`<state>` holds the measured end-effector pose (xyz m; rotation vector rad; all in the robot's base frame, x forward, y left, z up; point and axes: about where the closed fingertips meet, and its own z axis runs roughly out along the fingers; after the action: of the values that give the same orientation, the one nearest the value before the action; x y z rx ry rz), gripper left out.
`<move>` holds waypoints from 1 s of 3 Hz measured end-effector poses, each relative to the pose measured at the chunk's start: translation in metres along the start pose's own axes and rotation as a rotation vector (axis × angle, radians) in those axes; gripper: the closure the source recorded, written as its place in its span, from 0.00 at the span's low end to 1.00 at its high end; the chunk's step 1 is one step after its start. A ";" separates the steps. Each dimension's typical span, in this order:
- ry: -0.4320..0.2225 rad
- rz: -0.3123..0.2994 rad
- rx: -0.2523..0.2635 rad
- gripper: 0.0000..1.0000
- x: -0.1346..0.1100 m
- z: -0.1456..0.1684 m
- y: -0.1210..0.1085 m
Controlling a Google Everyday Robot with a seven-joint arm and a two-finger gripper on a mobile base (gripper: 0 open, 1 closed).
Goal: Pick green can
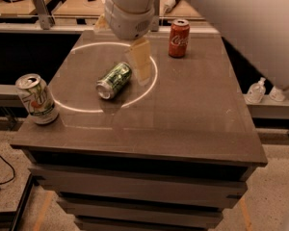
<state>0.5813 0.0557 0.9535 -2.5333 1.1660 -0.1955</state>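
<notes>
Green can (114, 80) lies sideways at frame centre; gripper (141, 64) hangs just upper right, opening cannot be told.

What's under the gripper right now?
Bare brown tabletop inside the white ring, beside the dark green drink can lying on its side. The tan gripper hides the strip of table behind it.

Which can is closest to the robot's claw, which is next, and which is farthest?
The claw hangs above the table.
1. Green can, lying down right beside it.
2. Red can, standing at the table's back edge.
3. White can, standing at the front left corner.
</notes>
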 end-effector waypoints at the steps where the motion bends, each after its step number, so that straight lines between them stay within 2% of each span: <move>1: -0.017 -0.112 -0.059 0.00 -0.005 0.053 -0.021; 2: -0.061 -0.175 -0.106 0.00 -0.003 0.095 -0.027; 3: -0.112 -0.242 -0.130 0.00 -0.008 0.118 -0.024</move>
<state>0.6239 0.1060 0.8527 -2.7567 0.8550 -0.0358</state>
